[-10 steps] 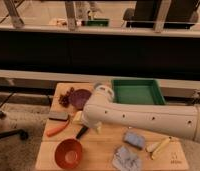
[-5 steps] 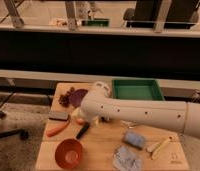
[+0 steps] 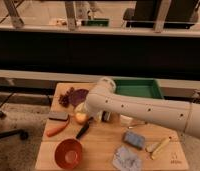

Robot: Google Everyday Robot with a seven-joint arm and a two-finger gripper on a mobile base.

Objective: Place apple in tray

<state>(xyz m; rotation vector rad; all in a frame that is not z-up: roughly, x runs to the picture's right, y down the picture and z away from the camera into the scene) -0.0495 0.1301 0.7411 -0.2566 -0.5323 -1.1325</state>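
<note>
The robot's gripper (image 3: 86,126), jaws spread wide, hangs above the apple (image 3: 81,118) on the table (image 3: 100,149), well apart from the green tray (image 3: 154,93). An off-centre close could roll the fruit toward the carrot (image 3: 57,130).

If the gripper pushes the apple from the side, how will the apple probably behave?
The apple is round, so it will likely roll if nudged, perhaps toward the orange carrot. It looks firm and smooth, so it might slip from a shallow grip. The gripper, open, is still well above it.
</note>
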